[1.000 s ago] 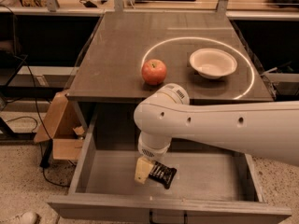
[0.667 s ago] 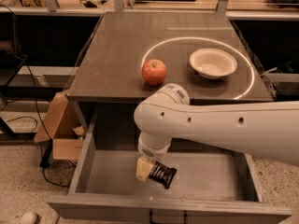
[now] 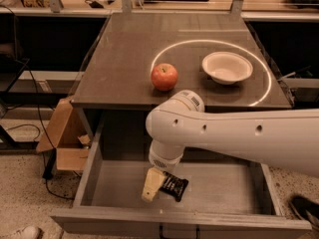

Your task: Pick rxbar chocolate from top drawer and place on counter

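Observation:
The top drawer [image 3: 87, 172] stands pulled open below the counter [image 3: 124, 59]. The rxbar chocolate [image 3: 175, 186], in a black wrapper with pale print, lies on the drawer floor near the front middle. My gripper [image 3: 153, 184] hangs from the white arm [image 3: 224, 133] down into the drawer. Its pale tip is right at the bar's left end. The arm hides the back middle of the drawer.
A red apple [image 3: 164, 76] and a white bowl [image 3: 227, 67] sit on the counter inside a bright ring reflection. A brown cardboard box [image 3: 62, 138] stands on the floor left of the drawer. A dark shoe [image 3: 305, 208] shows at the right edge.

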Action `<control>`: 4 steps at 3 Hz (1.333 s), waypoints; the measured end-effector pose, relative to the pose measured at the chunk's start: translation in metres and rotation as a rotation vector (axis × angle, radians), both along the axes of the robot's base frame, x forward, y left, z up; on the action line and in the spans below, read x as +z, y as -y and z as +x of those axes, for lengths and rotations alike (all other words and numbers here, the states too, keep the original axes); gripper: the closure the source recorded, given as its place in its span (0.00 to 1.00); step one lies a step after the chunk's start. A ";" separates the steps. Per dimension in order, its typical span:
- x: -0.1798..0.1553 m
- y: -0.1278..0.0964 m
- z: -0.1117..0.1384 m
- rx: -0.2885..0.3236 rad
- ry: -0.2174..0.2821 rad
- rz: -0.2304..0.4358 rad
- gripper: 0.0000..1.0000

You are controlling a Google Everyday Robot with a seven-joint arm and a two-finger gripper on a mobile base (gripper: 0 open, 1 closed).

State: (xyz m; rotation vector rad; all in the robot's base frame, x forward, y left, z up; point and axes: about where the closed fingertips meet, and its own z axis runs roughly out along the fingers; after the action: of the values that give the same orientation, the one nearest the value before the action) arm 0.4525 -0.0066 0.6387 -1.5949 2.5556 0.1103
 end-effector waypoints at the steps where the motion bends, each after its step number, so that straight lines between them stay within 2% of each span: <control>1: -0.005 0.001 -0.001 0.001 -0.014 0.008 0.00; 3: -0.022 0.009 -0.002 -0.016 -0.053 0.008 0.00; 4: -0.042 0.031 0.000 -0.067 -0.096 -0.002 0.00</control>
State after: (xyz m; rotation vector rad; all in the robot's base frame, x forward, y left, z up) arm 0.4530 -0.0378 0.5969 -1.5387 2.6792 0.1821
